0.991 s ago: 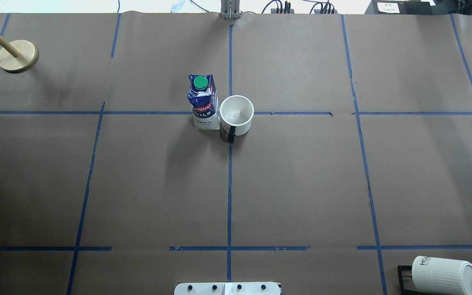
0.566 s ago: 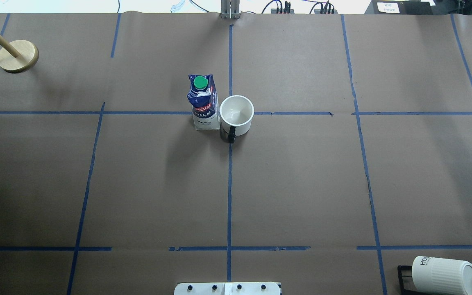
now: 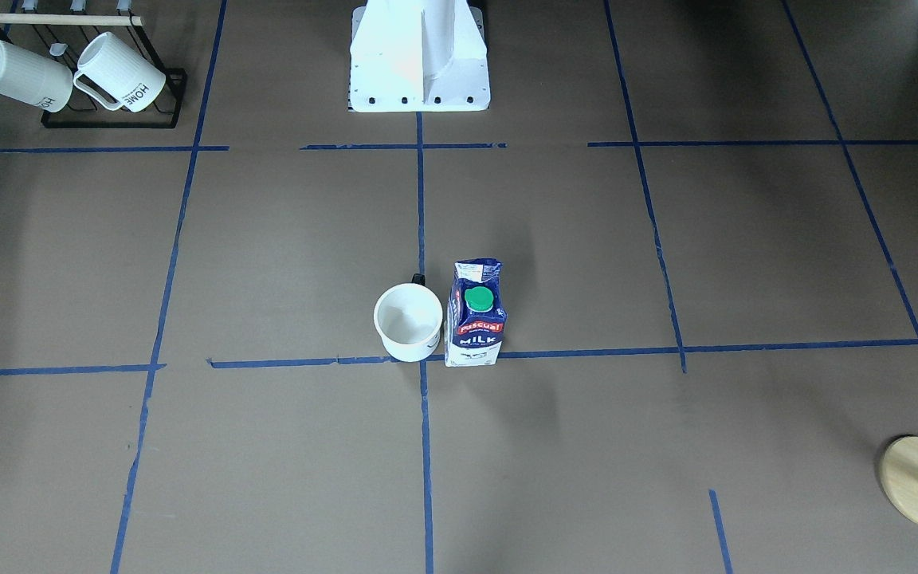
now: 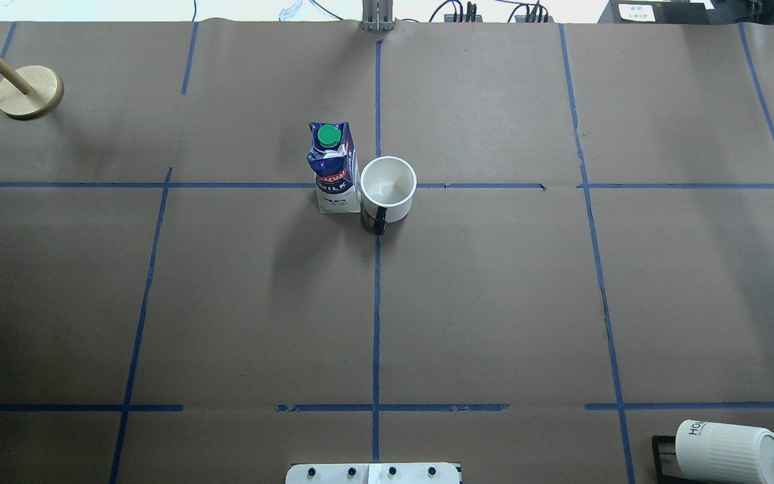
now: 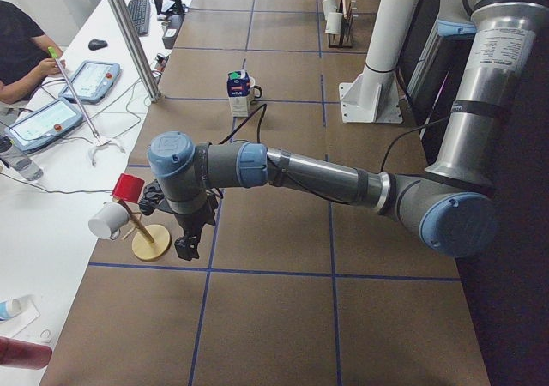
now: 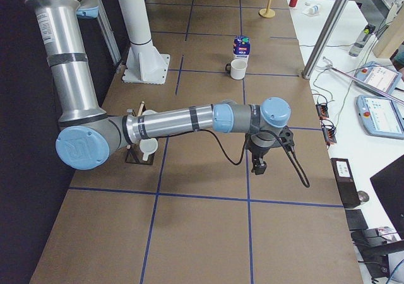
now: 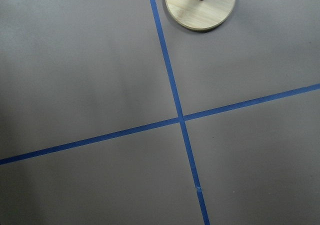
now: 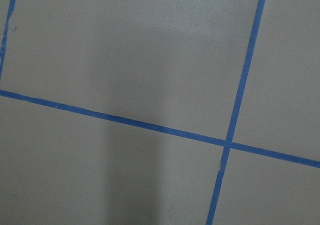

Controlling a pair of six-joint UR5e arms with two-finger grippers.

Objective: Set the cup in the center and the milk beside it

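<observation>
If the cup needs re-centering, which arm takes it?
Right, marginally. The cup stands right of the milk, which would block a left-side approach. The right gripper and left gripper both hang far off to either side, so reach looks similar.

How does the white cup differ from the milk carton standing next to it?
Height: the milk carton stands clearly taller than the cup.
Shape: the cup is round and open-topped; the milk carton is boxy, its gable top shut by a green cap.
Colour: the cup is white with a dark handle; the milk carton is dark blue and white with a red label.
Both stand upright, close side by side.
</observation>
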